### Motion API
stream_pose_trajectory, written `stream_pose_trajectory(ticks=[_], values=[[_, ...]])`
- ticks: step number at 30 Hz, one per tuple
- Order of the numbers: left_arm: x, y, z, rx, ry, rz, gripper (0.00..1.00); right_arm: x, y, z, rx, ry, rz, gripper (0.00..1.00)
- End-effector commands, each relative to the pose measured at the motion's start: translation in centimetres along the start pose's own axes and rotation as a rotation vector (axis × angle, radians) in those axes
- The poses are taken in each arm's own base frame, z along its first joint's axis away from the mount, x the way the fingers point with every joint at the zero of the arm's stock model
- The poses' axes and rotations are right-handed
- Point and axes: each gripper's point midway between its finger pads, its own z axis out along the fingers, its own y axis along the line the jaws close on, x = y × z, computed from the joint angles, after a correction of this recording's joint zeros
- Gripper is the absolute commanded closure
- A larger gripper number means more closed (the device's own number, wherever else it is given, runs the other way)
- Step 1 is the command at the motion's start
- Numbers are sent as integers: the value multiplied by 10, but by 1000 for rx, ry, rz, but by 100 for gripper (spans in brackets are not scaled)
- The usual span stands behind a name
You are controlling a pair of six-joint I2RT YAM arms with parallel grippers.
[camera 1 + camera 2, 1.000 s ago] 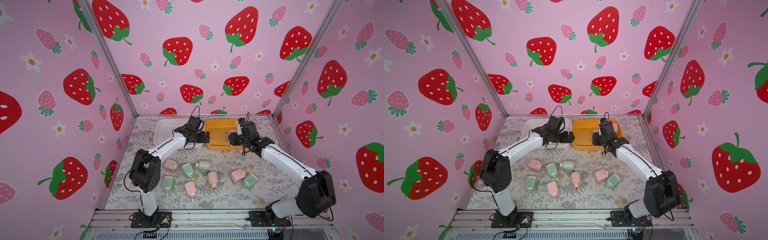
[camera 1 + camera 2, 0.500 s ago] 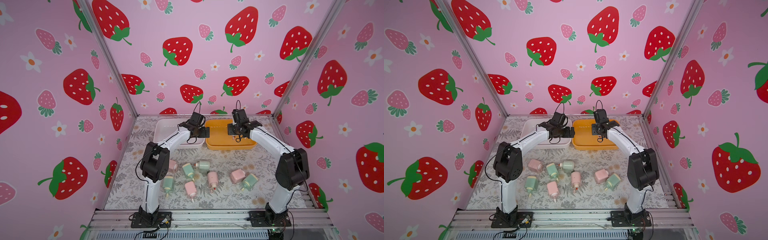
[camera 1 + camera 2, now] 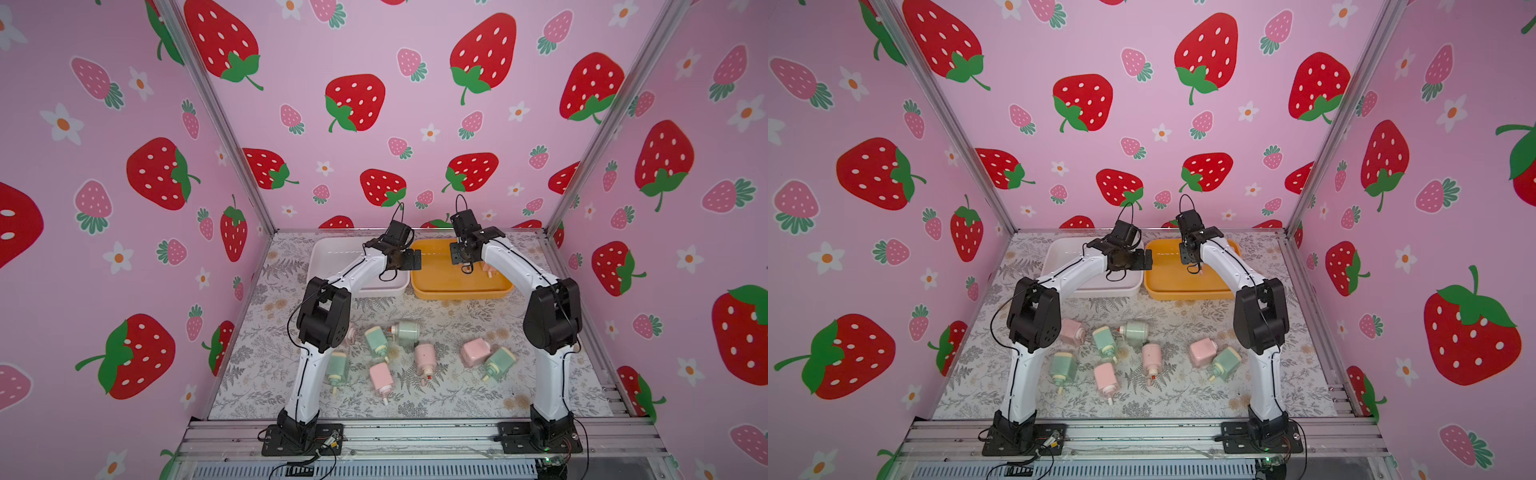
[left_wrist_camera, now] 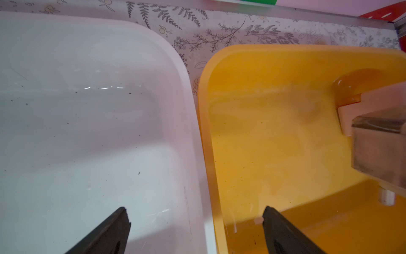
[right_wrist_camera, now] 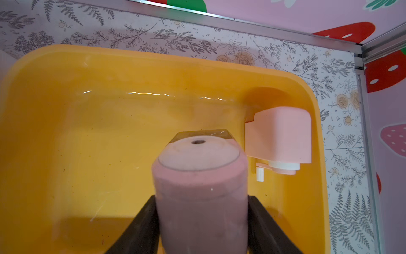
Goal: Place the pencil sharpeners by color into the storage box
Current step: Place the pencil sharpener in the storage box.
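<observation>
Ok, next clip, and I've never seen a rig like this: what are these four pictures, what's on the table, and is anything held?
Two white robot arms are bolted to a rail at the table's front; each ends in two black jaws. The two wide pictures come from one overhead camera pair, so they nearly match. The close-ups come from cameras on the wrists. On the floral table cover lie eight loose pencil sharpeners, four pink and four mint green. At the back stand a white box and a yellow box. The right jaws are shut on a pink sharpener above the yellow box, where another pink sharpener lies. The left jaws are open and empty.
</observation>
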Motion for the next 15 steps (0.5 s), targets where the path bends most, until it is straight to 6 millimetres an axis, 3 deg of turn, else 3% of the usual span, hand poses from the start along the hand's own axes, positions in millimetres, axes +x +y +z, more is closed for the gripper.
stream_pose_trajectory(ticks=[1, 15], values=[[-8, 7, -1, -23, -5, -18, 1, -10, -17, -2, 54, -7, 7, 100], [-2, 16, 14, -38, 19, -35, 0, -27, -26, 27, 108, 9, 38, 100]])
